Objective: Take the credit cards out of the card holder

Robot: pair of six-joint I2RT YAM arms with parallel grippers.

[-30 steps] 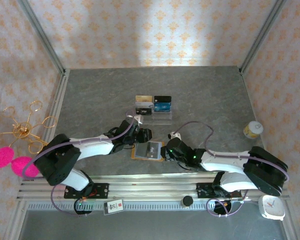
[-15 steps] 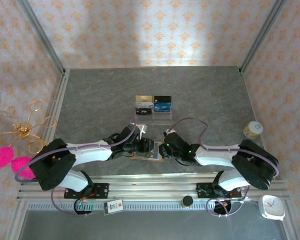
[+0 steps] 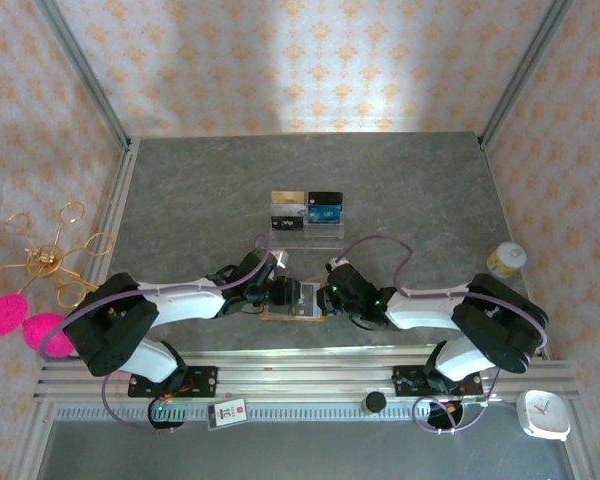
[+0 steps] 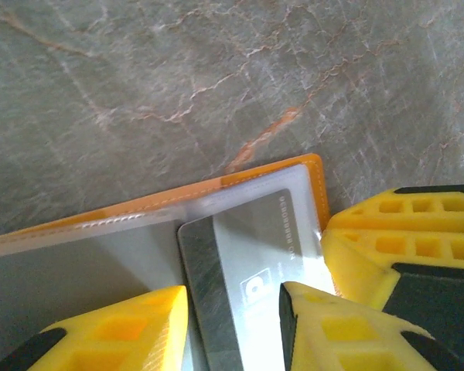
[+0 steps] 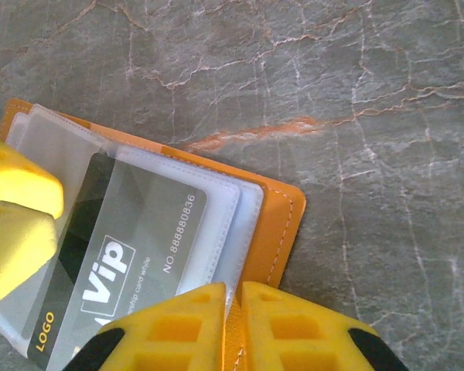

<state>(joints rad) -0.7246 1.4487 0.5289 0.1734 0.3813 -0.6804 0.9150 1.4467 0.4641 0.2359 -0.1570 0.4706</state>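
Observation:
The tan-orange card holder (image 3: 293, 304) lies open near the table's front edge, its clear sleeves facing up. My left gripper (image 3: 277, 290) is at its left side and my right gripper (image 3: 330, 298) at its right. In the left wrist view a silver-grey credit card (image 4: 247, 255) lies inside a sleeve of the card holder (image 4: 278, 170); my left gripper (image 4: 233, 325) stands open over it. In the right wrist view my right gripper (image 5: 233, 309) is pinched on the edge of the card holder (image 5: 282, 216), cover and sleeve between its fingers. A dark VIP card (image 5: 116, 263) sits inside a sleeve.
A clear tiered stand (image 3: 307, 228) holding several cards is behind the card holder. A small white and yellow jar (image 3: 505, 260) stands at the right. A gold wire ornament (image 3: 45, 262) with pink pompoms is left of the table. The front rail (image 3: 300, 365) runs just below the card holder.
Both grippers have moved in onto the card holder from either side. The right jaws have narrowed onto its right edge.

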